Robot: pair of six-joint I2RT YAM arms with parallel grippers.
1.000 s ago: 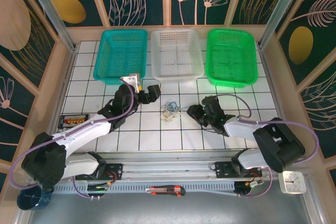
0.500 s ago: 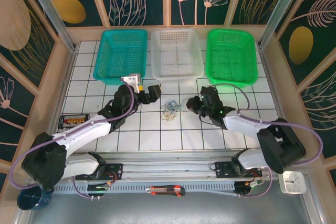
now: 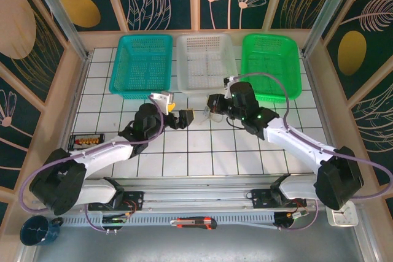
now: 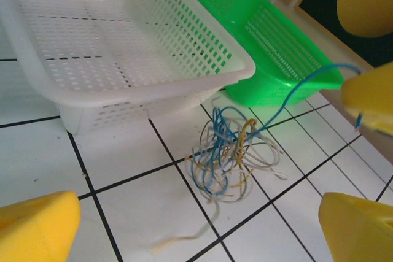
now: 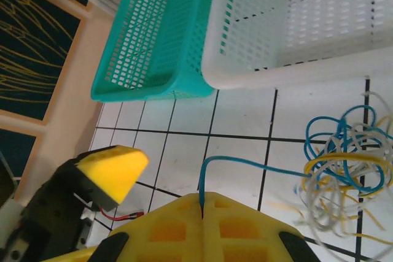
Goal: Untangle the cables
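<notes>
White tiled table (image 3: 184,157), dark grid, patterned panels behind. We see the cables (image 4: 230,154) as one loose knot hanging above the tiles just in front of the white basket (image 3: 206,88), between the two grippers. Colours are blue, whitish and yellow-olive, so we count three kinds. How many separate cords there are we cannot tell, since the loops overlap too much.

One blue strand (image 5: 245,165) runs out of the knot into the right gripper (image 5: 202,197), whose jaws are closed flat on its end. We read that as drawing one cord free by its tail while the rest hangs from it.

Left gripper (image 4: 196,225) hovers just beside the knot on the opposite side, jaws at full spread, holding nothing. It is likely placed to pin or grab the bundle so it does not drag along.

Three baskets line the far edge: teal basket (image 3: 116,65), white, green basket (image 3: 270,96), one per cable colour, we guess. Two arms, both at the knot.
</notes>
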